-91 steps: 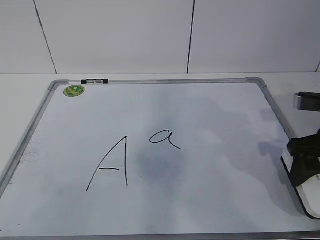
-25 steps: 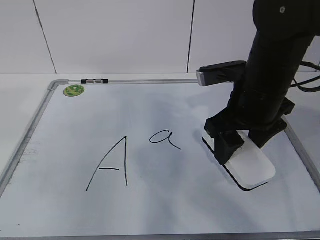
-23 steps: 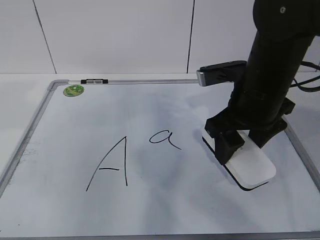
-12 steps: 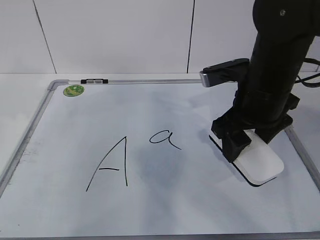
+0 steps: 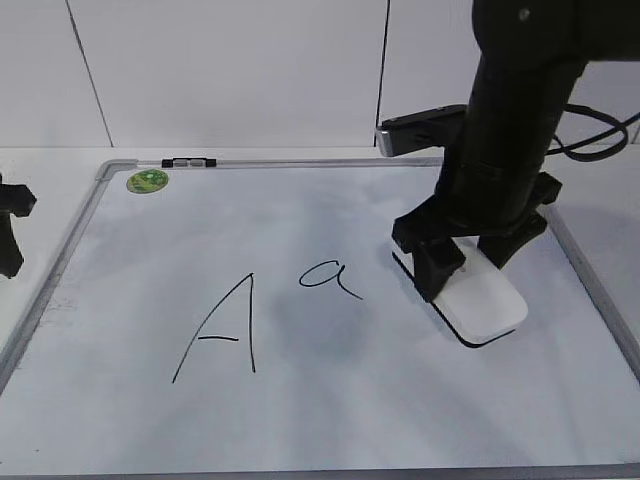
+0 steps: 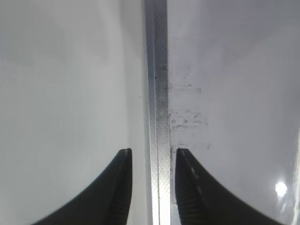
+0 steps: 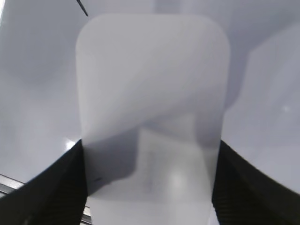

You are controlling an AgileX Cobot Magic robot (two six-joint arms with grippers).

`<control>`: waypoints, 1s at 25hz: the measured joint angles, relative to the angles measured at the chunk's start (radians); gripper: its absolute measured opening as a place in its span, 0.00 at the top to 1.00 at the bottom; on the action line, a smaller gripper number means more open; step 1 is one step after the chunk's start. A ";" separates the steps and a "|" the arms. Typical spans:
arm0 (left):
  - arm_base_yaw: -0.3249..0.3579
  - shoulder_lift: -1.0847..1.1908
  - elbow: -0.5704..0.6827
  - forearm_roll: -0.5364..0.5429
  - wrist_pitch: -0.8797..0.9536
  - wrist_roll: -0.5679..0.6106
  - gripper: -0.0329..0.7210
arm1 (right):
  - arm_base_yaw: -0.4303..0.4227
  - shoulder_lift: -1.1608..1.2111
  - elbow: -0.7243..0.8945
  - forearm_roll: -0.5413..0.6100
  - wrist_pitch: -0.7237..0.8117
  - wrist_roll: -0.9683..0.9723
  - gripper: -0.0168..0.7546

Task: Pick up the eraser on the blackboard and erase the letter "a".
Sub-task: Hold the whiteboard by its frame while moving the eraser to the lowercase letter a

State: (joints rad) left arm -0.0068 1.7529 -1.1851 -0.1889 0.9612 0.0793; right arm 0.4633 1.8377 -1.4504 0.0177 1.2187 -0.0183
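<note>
R arm reaches down, end effector [image 5: 462, 262] clamped; L end effector [image 6: 151, 187] slightly parted.

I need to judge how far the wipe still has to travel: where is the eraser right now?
In the exterior view, the eraser is right of centre on the blackboard, clamped by the right gripper, just right of the letter "a".

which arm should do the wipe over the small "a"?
Right. Its gripper already grips the eraser on the blackboard, just right of the letter "a". The left gripper is empty, straddling the board's left frame.
</note>
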 joint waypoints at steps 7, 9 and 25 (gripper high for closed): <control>0.000 0.089 -0.008 -0.016 -0.032 0.000 0.64 | 0.000 0.042 -0.053 0.010 0.000 0.000 0.29; 0.000 0.116 -0.013 -0.019 -0.037 0.002 0.64 | 0.000 0.047 -0.060 0.012 0.000 0.000 0.29; 0.000 0.183 -0.021 -0.030 -0.064 0.004 0.65 | 0.000 0.081 -0.066 0.014 0.000 -0.003 0.29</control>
State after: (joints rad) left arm -0.0068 1.9362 -1.2063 -0.2191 0.8974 0.0830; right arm 0.4633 1.9188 -1.5165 0.0320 1.2187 -0.0217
